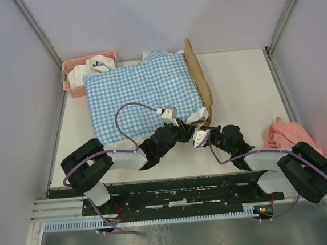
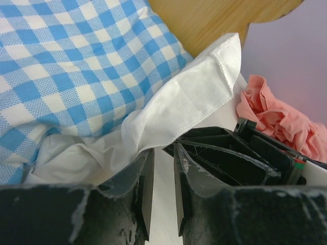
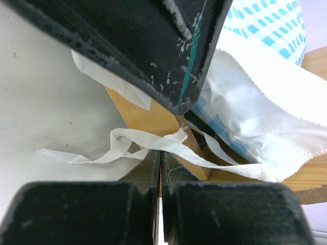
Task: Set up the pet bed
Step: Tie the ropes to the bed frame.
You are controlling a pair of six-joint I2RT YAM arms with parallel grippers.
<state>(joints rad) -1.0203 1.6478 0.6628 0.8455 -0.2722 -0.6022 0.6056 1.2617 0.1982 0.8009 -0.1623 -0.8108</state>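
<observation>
**Fig.: pet-bed setup, late stage (top + both wrist views, L to R).**

Far L, at the back: pink plastic basket [image 1: 71, 84] w/ white cloth [image 1: 98, 64] inside, not unpacked.

Centre: blue-white gingham bedding [image 1: 141, 93] lay spread over the pet bed [image 1: 198, 73], which sat mid-bench at the back, just beside the basket. The bedding covered the frame almost fully. Only the light-wood scalloped headboard showed, along the bedding's R edge, plus a wooden corner post in the R wrist view. The base was hidden.

Judged done: bedding laid on the frame. Judged left: the near R corner, where a white flap [image 2: 194, 97] was turned up and a white tie [image 3: 127, 140] trailed loose on the bench [image 1: 240, 87].

L gripper [image 2: 162, 149] was at that corner, its jaws slightly spread w/ nothing between. R gripper [image 3: 159, 153] was just opposite, its jaws pressed together at the tie. Whether they pinched it couldn't be told.

Far R: crumpled pink cloth [image 1: 279, 132], well apart from the bed. Its role in the setup was unclear.
</observation>
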